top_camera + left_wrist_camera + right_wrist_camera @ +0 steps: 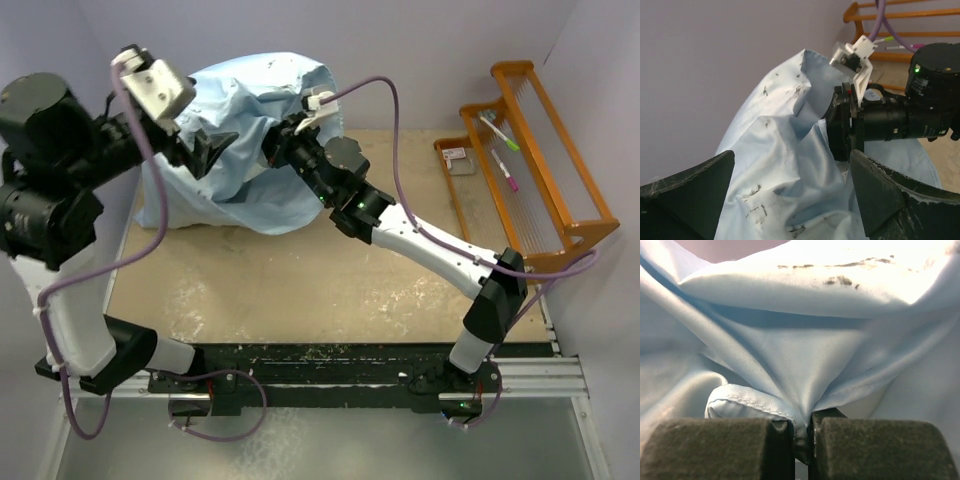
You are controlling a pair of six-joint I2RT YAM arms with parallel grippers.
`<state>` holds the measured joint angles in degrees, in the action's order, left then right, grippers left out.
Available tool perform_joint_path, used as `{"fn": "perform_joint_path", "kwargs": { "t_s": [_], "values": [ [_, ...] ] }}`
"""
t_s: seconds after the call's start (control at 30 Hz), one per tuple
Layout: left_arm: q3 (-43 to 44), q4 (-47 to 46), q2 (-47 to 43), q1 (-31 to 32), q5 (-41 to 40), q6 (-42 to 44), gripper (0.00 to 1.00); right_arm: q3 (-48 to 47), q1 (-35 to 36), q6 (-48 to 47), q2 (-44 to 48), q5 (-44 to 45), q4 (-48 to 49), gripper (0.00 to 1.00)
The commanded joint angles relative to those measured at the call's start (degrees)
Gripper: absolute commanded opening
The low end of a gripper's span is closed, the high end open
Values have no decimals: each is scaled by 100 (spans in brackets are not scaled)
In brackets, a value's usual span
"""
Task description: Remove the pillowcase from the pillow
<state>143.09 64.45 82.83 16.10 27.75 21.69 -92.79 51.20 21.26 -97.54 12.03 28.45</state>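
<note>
- Two robot arms reach from the near edge of a tan, scuffed table (330,290) toward its far left corner, seen from above. There the pillowcase (250,120) hangs as a rumpled pale-blue bundle from the right gripper, soft, thin and heavily creased.
- Above view, continued: the left gripper (208,150) faces the left side of the bundle, its dark fingers spread. The right gripper (272,142) is pushed into the cloth from the right. A purple cable (395,140) loops above the right arm.
- Along the right edge of the table stands an orange wooden rack (560,170) with stepped rails, holding two thin pens. A small white card (455,155) lies just beside it.
- Left wrist view: two wedge-shaped dark fingers (690,195) frame the bottom corners, wide apart and closed on nothing. Between and beyond them the blue cloth rises in peaked folds, marked with short dark smudges. The right arm's black, cylindrical wrist comes in from the right — a green light glows on it, and a white plastic bracket (862,65) sits on top. Its tip is sunk in the fabric.
- Right wrist view: two blocky dark pads (715,447) with a rough, foam-like surface are pressed together at the bottom edge, clamped on a thin pinch of the pale-blue cloth. From that pinch the fabric fans upward in smooth, taut, slightly glossy pleats. A stitched hem curls in a rounded roll just left of the pinch, and dark smudges dot the brightly lit fold at the top.
</note>
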Motion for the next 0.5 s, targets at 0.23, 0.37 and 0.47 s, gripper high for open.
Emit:
{"fn": "perform_joint_path", "kwargs": {
  "t_s": [0.23, 0.37, 0.47],
  "values": [
    [-819, -608, -223, 39, 22, 163, 99, -1950, 1169, -2180, -210, 1571, -151, 0],
    [-903, -754, -68, 40, -886, 493, 89, -1717, 1223, -2124, 0, 1640, -108, 0],
    [-1450, -1223, -354, 40, -1039, 726, 84, -1384, 1221, -1930, 215, 1489, -17, 0]
  ]
}}
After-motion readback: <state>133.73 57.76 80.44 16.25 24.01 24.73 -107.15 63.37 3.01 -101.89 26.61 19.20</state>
